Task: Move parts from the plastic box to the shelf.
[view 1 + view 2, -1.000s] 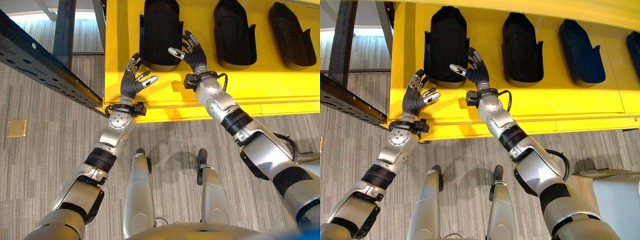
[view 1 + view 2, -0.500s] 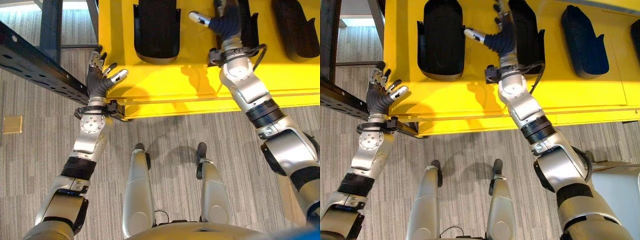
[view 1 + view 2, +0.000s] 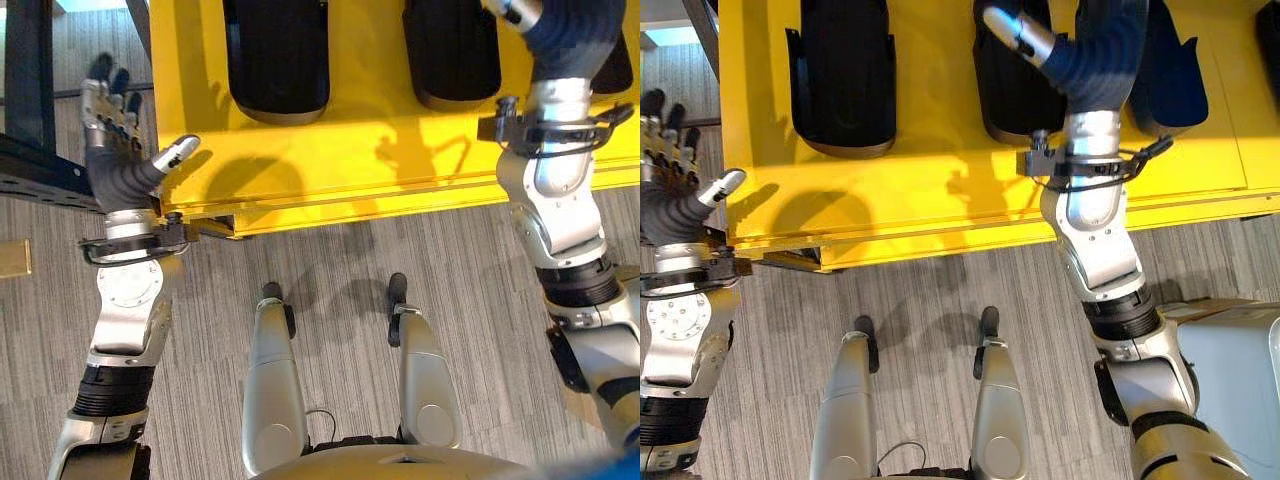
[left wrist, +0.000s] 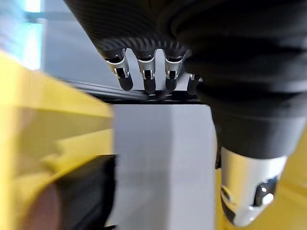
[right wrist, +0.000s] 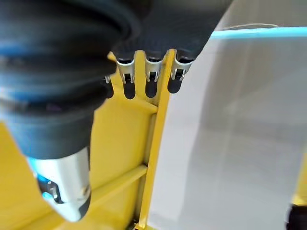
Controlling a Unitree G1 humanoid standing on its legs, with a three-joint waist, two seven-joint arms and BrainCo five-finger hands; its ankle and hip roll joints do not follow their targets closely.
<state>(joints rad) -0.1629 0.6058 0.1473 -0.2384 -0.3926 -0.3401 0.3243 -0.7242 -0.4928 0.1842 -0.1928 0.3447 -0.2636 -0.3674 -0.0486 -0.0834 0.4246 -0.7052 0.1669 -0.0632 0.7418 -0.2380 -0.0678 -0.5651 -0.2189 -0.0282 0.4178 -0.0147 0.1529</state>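
Observation:
Four black moulded parts lie in a row on the yellow shelf surface [image 3: 940, 170]: one at the left [image 3: 845, 70], one in the middle [image 3: 1012, 95], one at the right [image 3: 1175, 75], one at the far right. My right hand [image 3: 1095, 50] hovers open above the gap between the middle and right parts, thumb out toward the middle one, holding nothing. Its fingers [image 5: 151, 79] hang straight in the right wrist view. My left hand [image 3: 118, 175] is open with spread fingers, just off the yellow surface's left edge and empty. Straight fingers [image 4: 146, 72] show in the left wrist view.
A dark perforated metal beam [image 3: 35, 165] runs behind my left hand, at the yellow surface's left corner. A pale grey box [image 3: 1230, 345] stands on the floor at the lower right. A small brass plate [image 3: 12, 258] is set in the carpet at the left.
Both arms have spread apart: the left hand went left, off the yellow surface; the right hand went right, from the left part past the middle one. The camera view also shifted.

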